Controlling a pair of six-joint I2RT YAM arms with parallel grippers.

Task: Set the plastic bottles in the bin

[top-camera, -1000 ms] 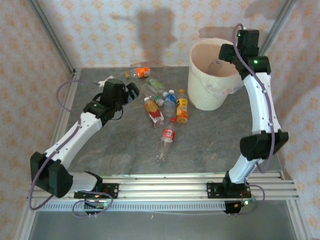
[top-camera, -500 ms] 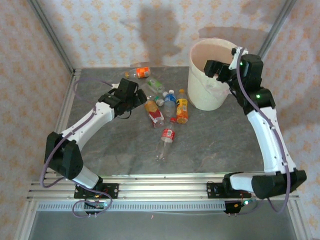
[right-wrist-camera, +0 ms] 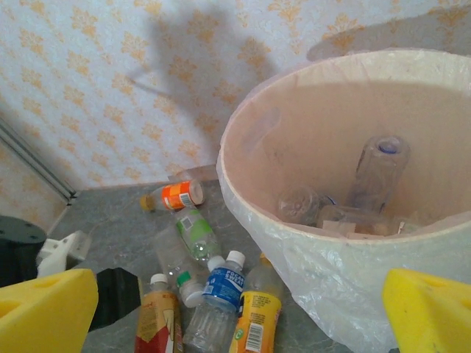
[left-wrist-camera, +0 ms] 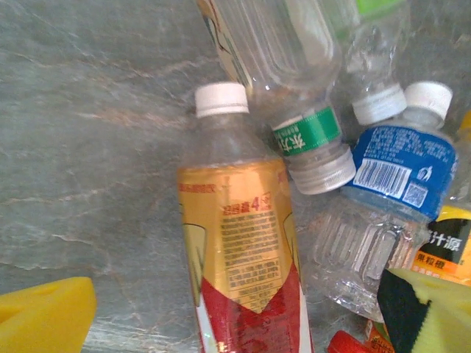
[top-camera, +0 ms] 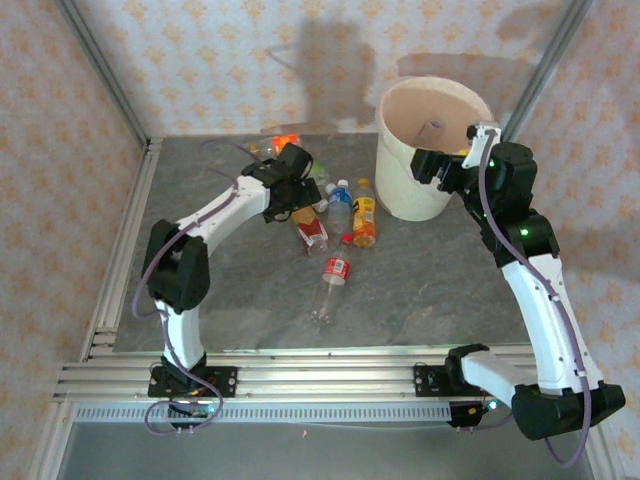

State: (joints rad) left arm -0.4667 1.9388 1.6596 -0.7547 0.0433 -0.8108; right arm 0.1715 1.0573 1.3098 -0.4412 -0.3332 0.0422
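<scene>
Several plastic bottles lie in a cluster left of the bin [top-camera: 400, 190]. Among them are a gold-and-red one [left-wrist-camera: 243, 250], a green-banded one [left-wrist-camera: 305, 136], a blue-labelled one [left-wrist-camera: 394, 165] and a yellow-labelled one [right-wrist-camera: 254, 323]. A red-labelled bottle [top-camera: 334, 272] lies apart, nearer the arms. My left gripper [left-wrist-camera: 235, 323] is open low over the cluster, its yellow fingers [left-wrist-camera: 44, 312] on either side of the gold-and-red bottle. My right gripper [right-wrist-camera: 235, 316] is open and empty just outside the bin's rim [right-wrist-camera: 243, 191]. Clear bottles [right-wrist-camera: 375, 173] lie inside the bin.
An orange-labelled bottle [top-camera: 285, 143] and a green-labelled one [right-wrist-camera: 193, 229] lie toward the back wall. Metal frame posts [top-camera: 105, 75] and patterned walls close in the grey table [top-camera: 420, 280]. The bin stands at the back right corner.
My left arm has moved down and a little right, from the left edge of the bottle cluster to low over it. My right gripper has opened fully and drawn back from above the bin to outside its rim.
</scene>
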